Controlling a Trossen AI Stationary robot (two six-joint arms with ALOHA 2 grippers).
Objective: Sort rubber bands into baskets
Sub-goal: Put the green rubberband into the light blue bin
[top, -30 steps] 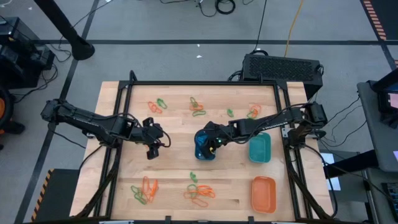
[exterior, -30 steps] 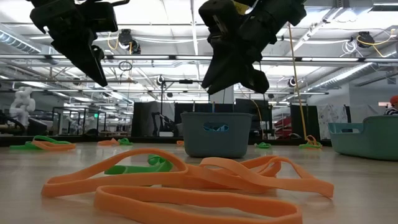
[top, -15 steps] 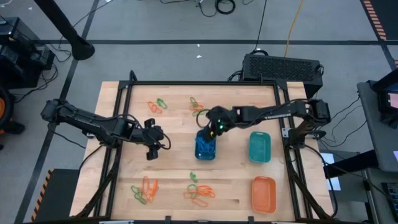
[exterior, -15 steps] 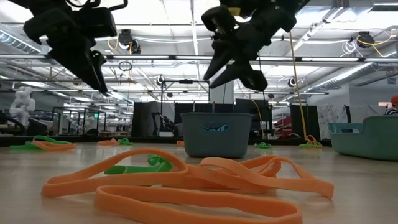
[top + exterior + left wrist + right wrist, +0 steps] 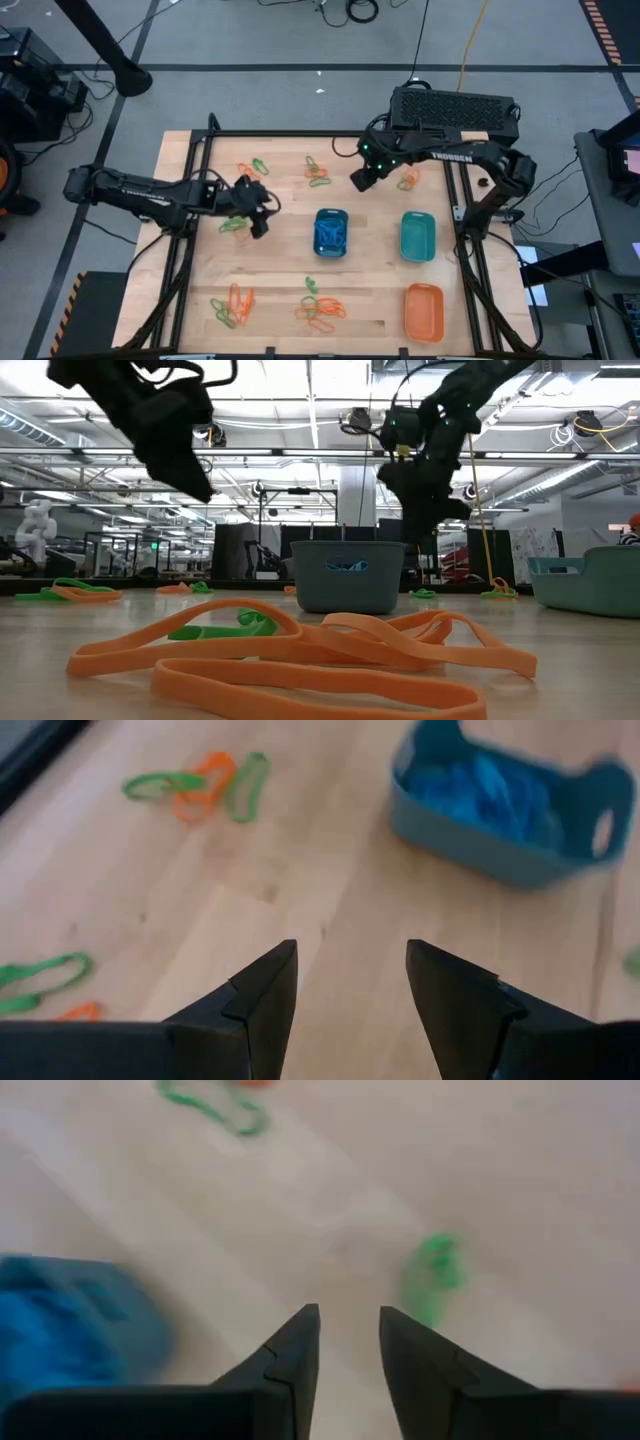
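Rubber bands, thin loops on wood, rounded plastic baskets, both hands apart

blue basket, teal basket, orange basket.

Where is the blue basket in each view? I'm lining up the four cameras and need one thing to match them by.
High view: blue basket at table centre, left of the teal basket.
Low view: mid-picture, behind the orange rubber bands.
Left wrist view: far from the open left gripper, full of blue bands.
Right wrist view: blurred blue beside the open right gripper.
Shared landmark: the basket's blue contents.
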